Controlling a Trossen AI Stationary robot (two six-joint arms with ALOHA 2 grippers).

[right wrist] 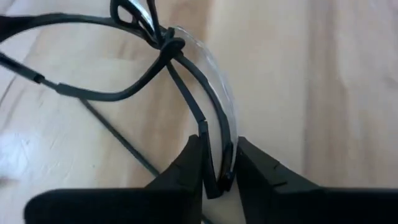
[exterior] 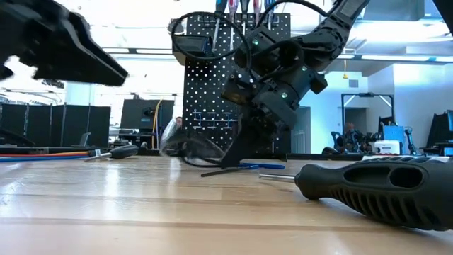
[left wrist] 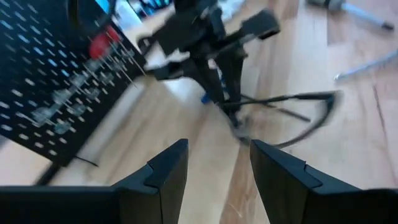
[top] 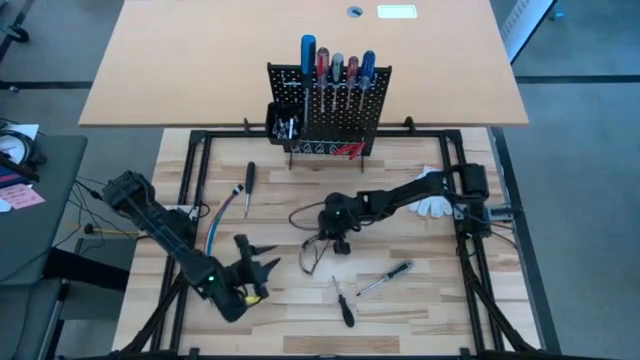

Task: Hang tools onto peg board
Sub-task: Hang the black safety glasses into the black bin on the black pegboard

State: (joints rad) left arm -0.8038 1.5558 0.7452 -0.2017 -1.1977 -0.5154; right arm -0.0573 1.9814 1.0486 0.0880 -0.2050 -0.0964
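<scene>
Your right tool [right wrist: 214,163] is pinched nearly shut on the safety glasses [right wrist: 186,81]; they're light and flexy, so grip the frame, not the lens.

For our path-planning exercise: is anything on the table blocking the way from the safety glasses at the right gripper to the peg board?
Nothing visible does. The right gripper pinches the safety glasses mid-table, and only bare table lies between them and the peg board.
</scene>
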